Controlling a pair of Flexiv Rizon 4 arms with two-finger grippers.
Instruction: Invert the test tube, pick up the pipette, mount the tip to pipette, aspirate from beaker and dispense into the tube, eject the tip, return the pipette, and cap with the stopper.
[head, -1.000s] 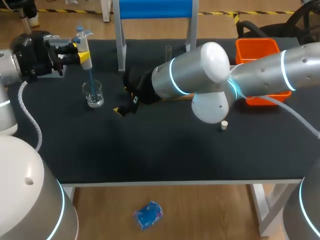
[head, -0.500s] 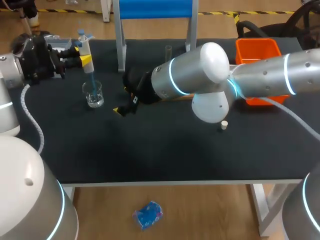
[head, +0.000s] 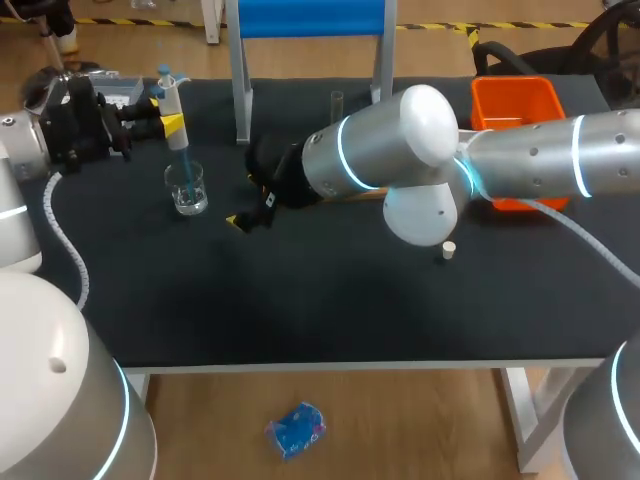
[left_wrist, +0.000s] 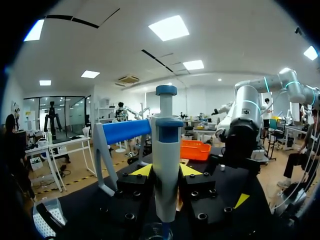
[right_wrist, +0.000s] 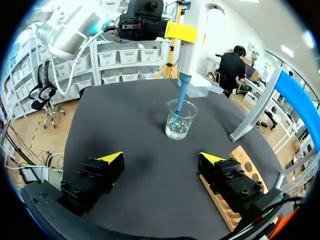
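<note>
- Looking down in the head view, the left pincer (head: 168, 118) was clenched on the pipette (head: 172, 98) at the ten o'clock of the worktop (head: 330, 300). It held the pipette upright, with the blue tip (head: 183, 160) dipped into the beaker (head: 187, 192). The right pincer (head: 250, 208) hung released and empty at the beaker's three o'clock. The test tube (head: 337, 103) stood at twelve o'clock. The stopper (head: 449, 250) lay at four o'clock, well apart from the orange bin (head: 515, 110) at two o'clock.
- In the left wrist view, both fingers pressed the pipette's (left_wrist: 167, 145) white barrel from two sides, below the blue collar and plunger. That seemed the right place to hold it. The barrel looked stiff, light and smooth, so a looser grip might let it slide or swing.
- In the right wrist view, that arm's own pincer (right_wrist: 160, 157) had its jaws wide apart with nothing between them. The beaker (right_wrist: 180, 122) sat ahead at twelve o'clock, with the tip inside it. A wooden rack (right_wrist: 245, 170) lay just beside one finger.
- The beaker looked like thin glass, light and easily tipped. The slender tip, probably only pressed on, would likely flex or come loose if dragged against the wall. A straight vertical lift seemed safest.
</note>
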